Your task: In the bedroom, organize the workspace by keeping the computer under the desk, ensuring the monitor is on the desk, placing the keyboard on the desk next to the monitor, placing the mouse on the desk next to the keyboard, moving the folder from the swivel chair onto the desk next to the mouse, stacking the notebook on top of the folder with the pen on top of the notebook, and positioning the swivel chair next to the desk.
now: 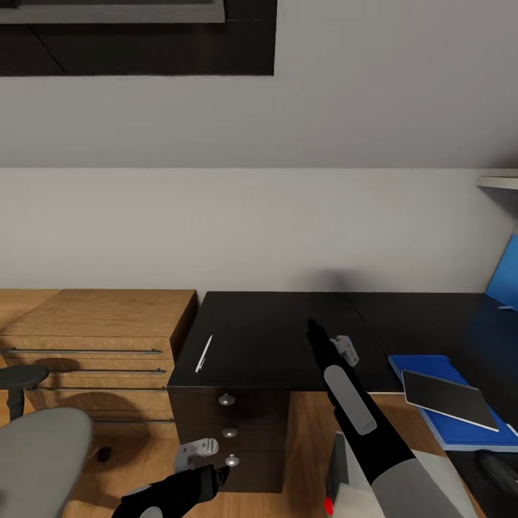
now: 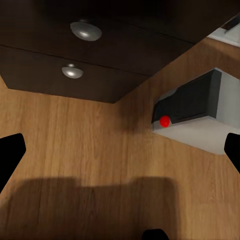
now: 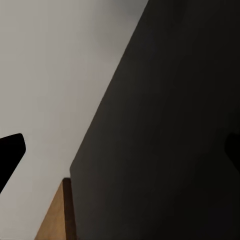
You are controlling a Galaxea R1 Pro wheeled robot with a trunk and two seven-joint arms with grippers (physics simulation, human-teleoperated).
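The right gripper is hovering wide open over the black cabinet — likely heading for the pen, needing a leftward reach; the left gripper — also open — is hanging low.

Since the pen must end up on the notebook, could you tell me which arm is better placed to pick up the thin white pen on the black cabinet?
Probably the right: its hand hovers over the black cabinet top, beside the thin white pen. The left hand hangs low, by the drawers.

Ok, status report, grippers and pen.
Both grippers open, empty. Right gripper above black cabinet; pen lies on its top, toward the left edge. Notebook already on folder. Path clear.
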